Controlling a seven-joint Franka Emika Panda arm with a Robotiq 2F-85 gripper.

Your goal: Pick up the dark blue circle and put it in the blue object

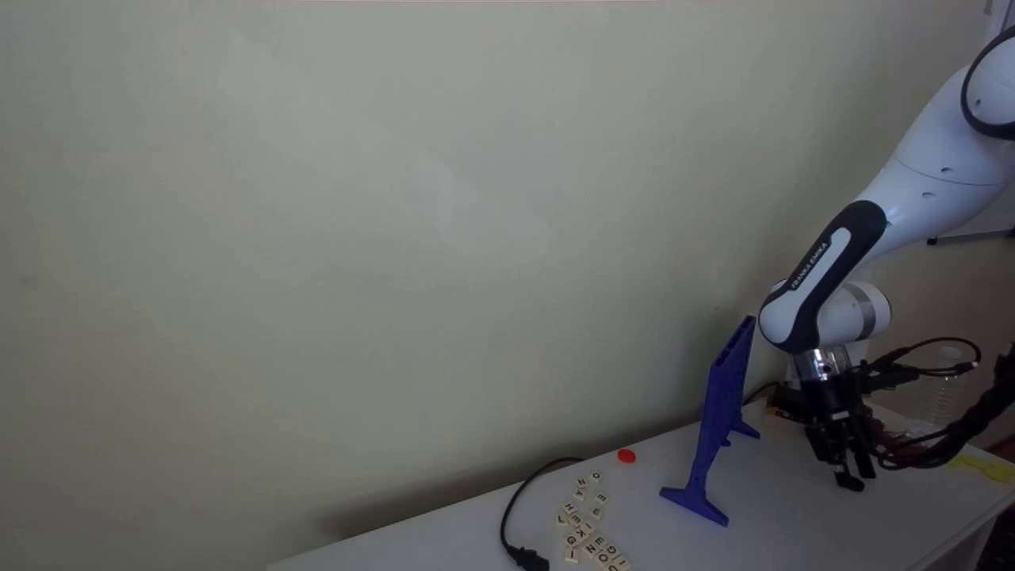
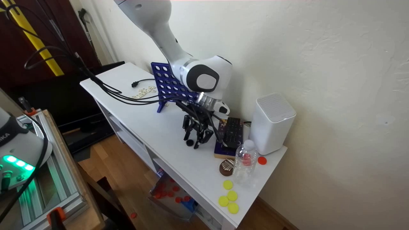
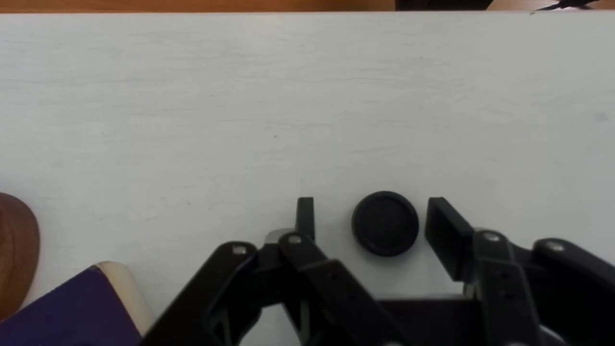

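Observation:
The dark blue circle [image 3: 385,224], almost black and round, lies flat on the white table in the wrist view. It also shows in an exterior view [image 2: 190,142] under my fingers. My gripper [image 3: 369,214] is open and points down, with one finger on each side of the circle. A small gap parts the circle from the right finger; the gap to the left finger is wider. My gripper also shows in an exterior view [image 1: 853,471]. The blue object [image 1: 723,400] stands upright on its feet on the table; the arm partly hides its holed panel [image 2: 164,80] in an exterior view.
A keyboard [image 2: 232,134] lies on a purple book [image 3: 72,312], near a brown round piece [image 3: 17,254], a clear bottle [image 2: 245,167] and a white box [image 2: 273,127]. Yellow discs [image 2: 232,195] lie at one end. Letter tiles [image 1: 583,533], a red disc [image 1: 626,456] and a cable [image 1: 530,557] lie beyond the stand.

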